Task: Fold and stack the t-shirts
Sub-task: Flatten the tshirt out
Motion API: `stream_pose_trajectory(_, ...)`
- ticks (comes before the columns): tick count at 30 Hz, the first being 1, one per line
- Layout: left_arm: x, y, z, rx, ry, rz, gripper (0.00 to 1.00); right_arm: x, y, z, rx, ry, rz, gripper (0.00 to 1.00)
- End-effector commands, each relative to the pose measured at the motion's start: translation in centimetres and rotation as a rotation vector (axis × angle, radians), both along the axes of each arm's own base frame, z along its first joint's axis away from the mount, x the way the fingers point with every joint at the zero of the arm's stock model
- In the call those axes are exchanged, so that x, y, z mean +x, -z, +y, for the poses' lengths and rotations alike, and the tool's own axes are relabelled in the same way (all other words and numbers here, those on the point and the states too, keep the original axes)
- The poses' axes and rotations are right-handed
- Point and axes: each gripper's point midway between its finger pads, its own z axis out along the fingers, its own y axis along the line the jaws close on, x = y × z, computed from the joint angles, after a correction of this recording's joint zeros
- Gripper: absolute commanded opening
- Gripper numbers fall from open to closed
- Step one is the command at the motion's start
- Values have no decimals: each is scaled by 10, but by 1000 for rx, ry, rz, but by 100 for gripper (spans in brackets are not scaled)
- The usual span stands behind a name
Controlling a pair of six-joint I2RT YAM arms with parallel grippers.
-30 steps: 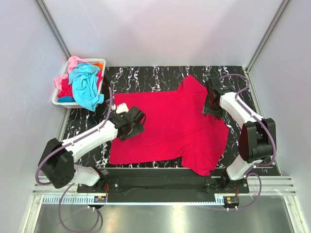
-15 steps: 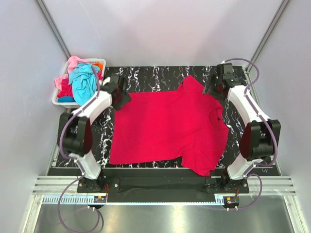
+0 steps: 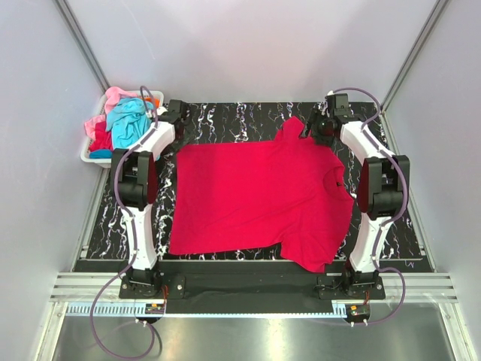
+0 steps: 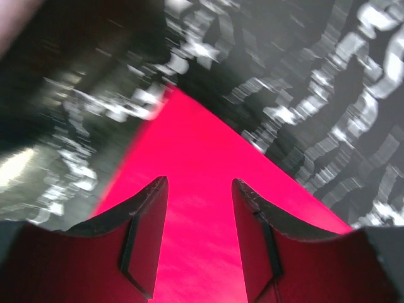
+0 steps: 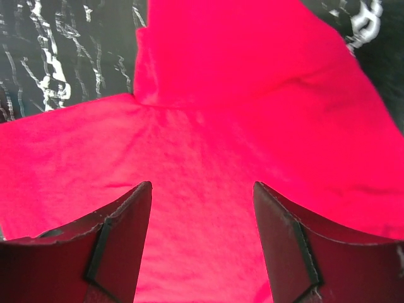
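The crimson-red t-shirt [image 3: 255,195] lies spread flat on the black marble table [image 3: 225,120], collar to the right. My left gripper [image 3: 179,119] is open and empty, hovering by the shirt's far left corner. In the left wrist view that gripper [image 4: 199,183] has the corner of the red cloth [image 4: 196,145] showing between its jaws. My right gripper [image 3: 314,128] is open and empty above the far sleeve. In the right wrist view that gripper [image 5: 202,186] is over the sleeve and shoulder of the red cloth [image 5: 240,95].
A white plastic basket [image 3: 94,156] stands on the table's far left corner. It holds a turquoise t-shirt [image 3: 128,124], a pink one [image 3: 113,96] and a bit of an orange one [image 3: 152,99]. Grey walls enclose the table.
My left gripper swung from the shirt's left middle out to its far left corner. My right gripper moved from the collar area to the far sleeve. The shirt has not moved.
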Motion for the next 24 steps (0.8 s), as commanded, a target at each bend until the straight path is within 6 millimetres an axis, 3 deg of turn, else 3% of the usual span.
stream_pose_trajectory(1,9,-19,28,96,-82,-33,51,24,-25,13,64,-52,-99,72)
stream_pose_trajectory(5,15,-18,36,125,-90,-29,53,28,-18,17,88,-64,-98,72)
stream_pose_trajectory(6,17,-10,36,122,-86,-16,53,29,-14,18,92,-68,-93,72)
stream_pose_trajectory(11,37,-1,36,63,-58,-17,54,49,-18,19,88,-83,-134,72)
stream_pose_trajectory(12,39,0,36,59,-60,-17,54,53,-10,19,88,-83,-123,72)
stream_pose_trajectory(17,42,12,42,75,-80,-1,54,80,-21,18,132,-89,-166,72)
stream_pose_trajectory(18,42,14,42,75,-80,2,54,83,-14,16,140,-86,-156,72)
stream_pose_trajectory(20,43,21,42,70,-77,12,55,91,-25,17,165,-95,-181,72)
stream_pose_trajectory(24,46,34,33,34,-53,29,54,101,-19,15,169,-92,-182,72)
